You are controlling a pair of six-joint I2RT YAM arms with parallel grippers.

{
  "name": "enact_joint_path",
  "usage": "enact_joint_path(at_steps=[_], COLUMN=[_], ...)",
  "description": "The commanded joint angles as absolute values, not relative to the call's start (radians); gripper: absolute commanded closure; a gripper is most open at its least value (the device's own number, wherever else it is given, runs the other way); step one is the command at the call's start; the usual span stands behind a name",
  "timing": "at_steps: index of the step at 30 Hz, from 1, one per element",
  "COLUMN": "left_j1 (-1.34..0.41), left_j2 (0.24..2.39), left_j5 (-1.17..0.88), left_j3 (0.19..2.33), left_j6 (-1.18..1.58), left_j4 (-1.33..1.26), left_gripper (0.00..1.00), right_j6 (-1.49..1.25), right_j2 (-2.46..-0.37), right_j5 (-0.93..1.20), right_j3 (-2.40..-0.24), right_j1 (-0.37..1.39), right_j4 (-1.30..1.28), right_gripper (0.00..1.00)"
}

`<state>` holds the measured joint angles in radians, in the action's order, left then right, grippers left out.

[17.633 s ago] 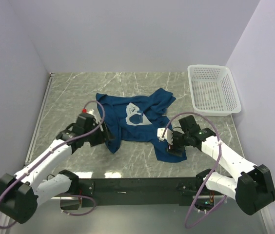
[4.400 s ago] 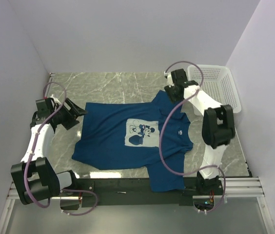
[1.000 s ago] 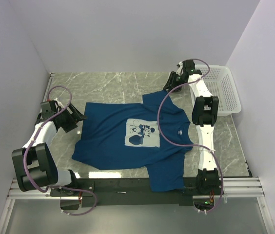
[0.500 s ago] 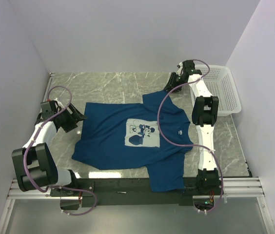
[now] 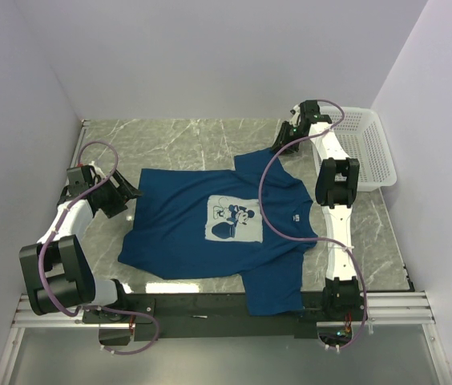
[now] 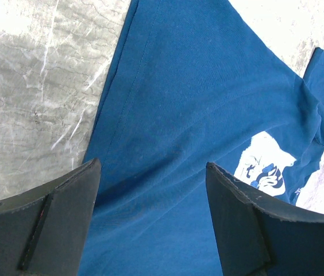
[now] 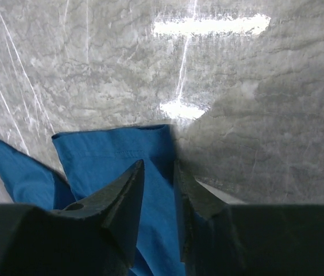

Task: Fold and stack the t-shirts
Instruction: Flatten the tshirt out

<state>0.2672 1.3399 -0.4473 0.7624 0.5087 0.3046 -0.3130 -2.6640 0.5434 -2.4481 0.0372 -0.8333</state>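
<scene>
place: lab cell | signs: blank white walls [image 5: 210, 56]; marble-look table [image 5: 178, 136]

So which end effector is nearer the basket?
Right. The right end effector is at the far sleeve of the shirt, beside the basket; the left end effector is at its opposite edge.

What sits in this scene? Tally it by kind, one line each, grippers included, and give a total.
Dark blue t-shirt: 1
White mesh basket: 1
Grippers: 2, the left gripper and the right gripper
Total: 4
</scene>
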Motion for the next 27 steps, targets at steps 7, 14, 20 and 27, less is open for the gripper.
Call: enact_joint_path(at_steps=[7,14,20,27], left_j1=[0.270,0.270,0.272,0.262], left_j2=[1.345,1.384,1.564,1.866], left_j5=[-0.451,-0.462,-0.399,-0.399], left_j3=[0.785,0.795,0.954,1.230], left_j6=[0.491,0.499,0.488,0.402], left_j4=[0.298,0.278,0.264,0.253], left_gripper=[0.21,0.21,0.29,0.44], right_j6=[-0.290,-0.278,-0.286,-0.230], right_j2=[-2.698,-2.688,-2.619,-2.523], right_j5=[0.571,0.639,0.854,0.905], right_j3=[-2.490,-2.470,-2.345,-2.287], right_j1=[0.046,0.031,-0.031,-0.021], right_j4=[-0.853,-0.816,-0.644,-0.646], right_gripper=[0.83,1.00,1.00,1.00])
